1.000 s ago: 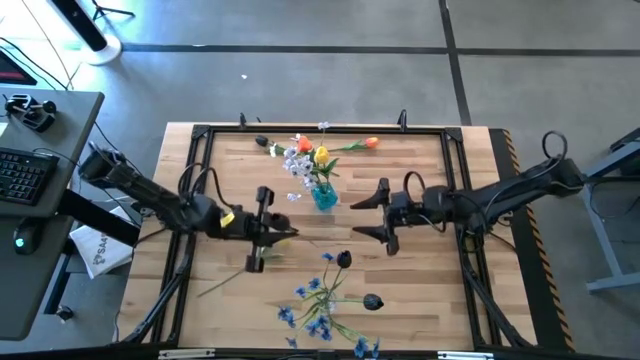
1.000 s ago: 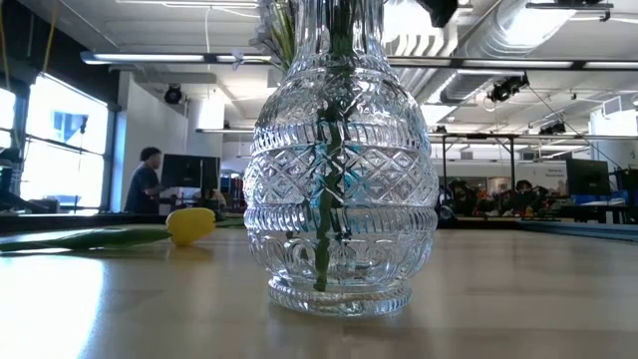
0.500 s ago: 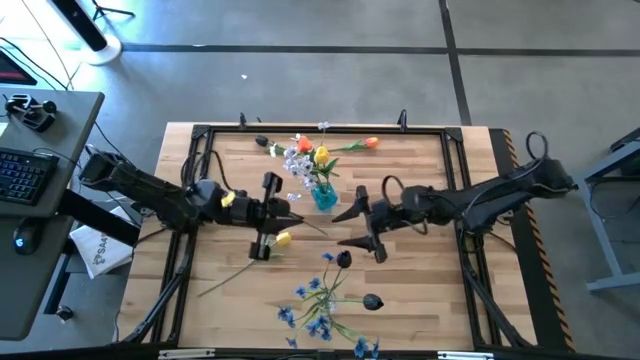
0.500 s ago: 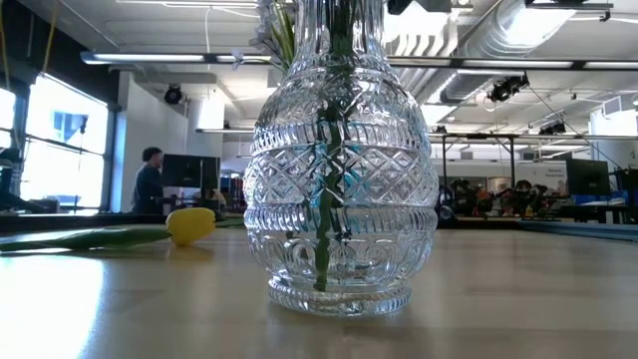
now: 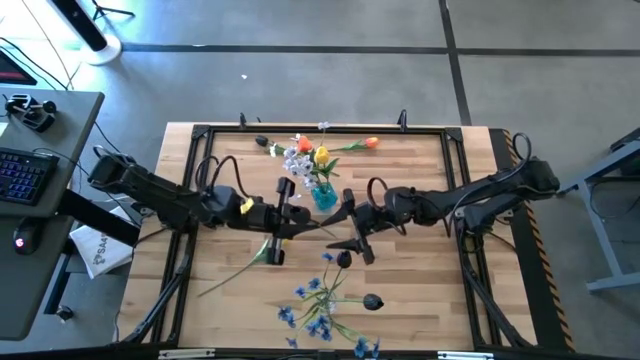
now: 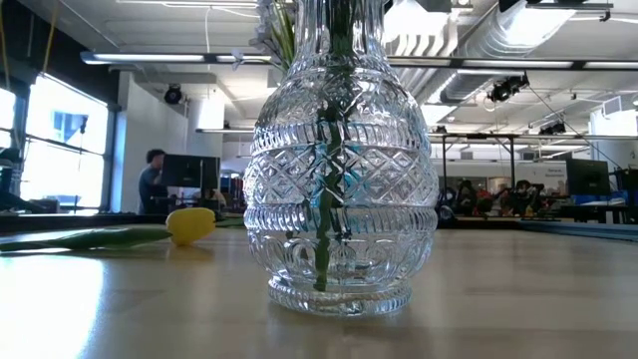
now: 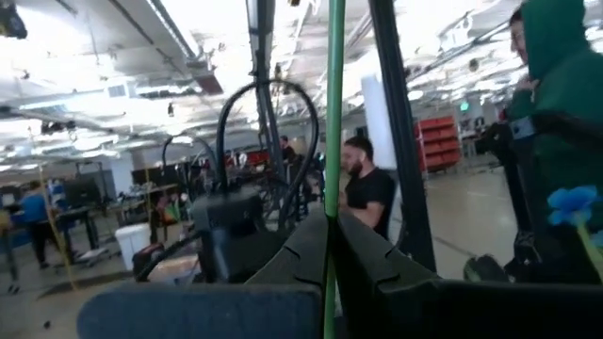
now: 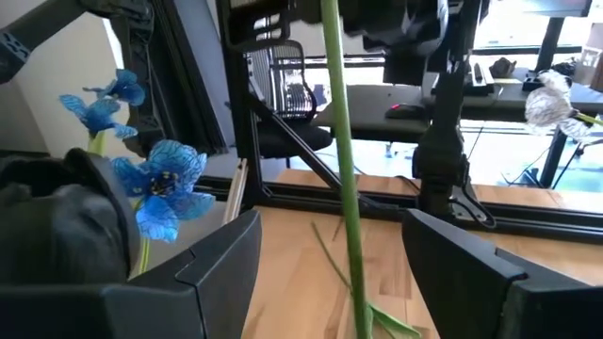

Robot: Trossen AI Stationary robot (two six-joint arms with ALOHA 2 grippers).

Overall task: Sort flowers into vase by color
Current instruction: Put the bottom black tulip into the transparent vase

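Note:
My left gripper (image 5: 298, 222) hovers left of the table's middle, shut on a flower's thin green stem (image 7: 333, 113). My right gripper (image 5: 350, 227) faces it from the right, open. Its two fingers (image 8: 217, 254) stand on either side of the same stem (image 8: 337, 122), apart from it. The flower's blossom is outside both wrist views. A long green stem (image 5: 230, 273) runs from under the left gripper toward the near left corner; whether it is the same stem I cannot tell. The blue vase (image 5: 324, 197) (image 6: 339, 170) holds an orange and a yellow tulip and white sprays. My left gripper pinches the thin green stem (image 7: 329, 212) between its two shut fingers. The fingers lie across the stem, which runs straight on past them on both sides. Which part of the stem's length they hold cannot be told.
Blue sprays (image 5: 315, 300) and two dark buds (image 5: 343, 260) (image 5: 372, 301) stand in a clear glass vase on the near half, just below my right gripper. An orange tulip (image 5: 371, 143) and a dark tulip (image 6: 190, 224) lie by the far edge. A black frame rail (image 5: 200, 135) rings the table.
My left gripper has gone toward the table's right edge with the stem, still shut on it. My right gripper has gone toward the table's left edge, still open. The two now face each other closely near the vase, with the stem between the right gripper's fingers.

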